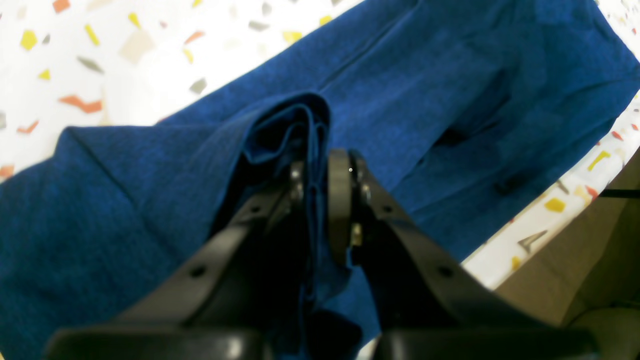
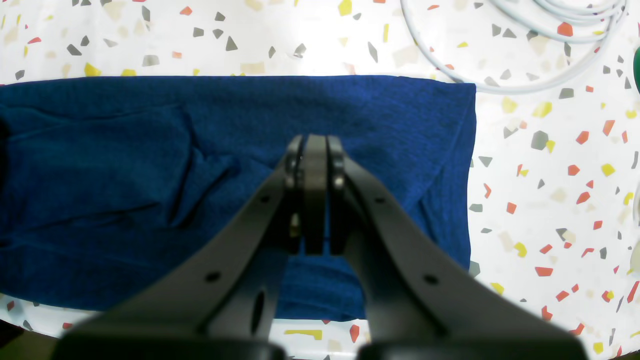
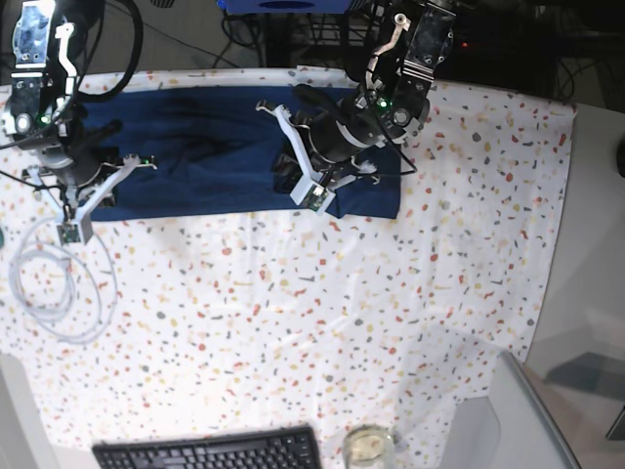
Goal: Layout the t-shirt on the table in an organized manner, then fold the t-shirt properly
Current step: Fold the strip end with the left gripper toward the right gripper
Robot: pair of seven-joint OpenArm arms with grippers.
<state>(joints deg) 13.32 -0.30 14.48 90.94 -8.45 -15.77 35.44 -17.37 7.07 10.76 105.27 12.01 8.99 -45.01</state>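
Across the far side of the table (image 3: 293, 293), in the base view, the t-shirt (image 3: 195, 147) lies as a long dark blue band, folded lengthwise, running from the left edge to past the middle. The left gripper (image 3: 298, 161) sits over the band's right portion, and the right gripper (image 3: 107, 181) is at its left end. A coil of white cable (image 3: 54, 288) lies on the table near that arm, and a black keyboard (image 3: 210, 451) and a small glass (image 3: 369, 447) stand at the near edge. In the left wrist view, the left gripper (image 1: 320, 185) has its jaws pinched on a raised fold of the t-shirt (image 1: 450, 90), several layers bunched up between the pads, while the rest of the fabric slopes away flat on the speckled table (image 1: 125, 65). In the right wrist view, the right gripper (image 2: 315, 192) has its jaws pressed fully together with no cloth visibly between them, poised above the t-shirt (image 2: 125, 175) close to its straight end edge; the white cable (image 2: 500, 85) curls on the table (image 2: 550, 200) just beyond that corner.
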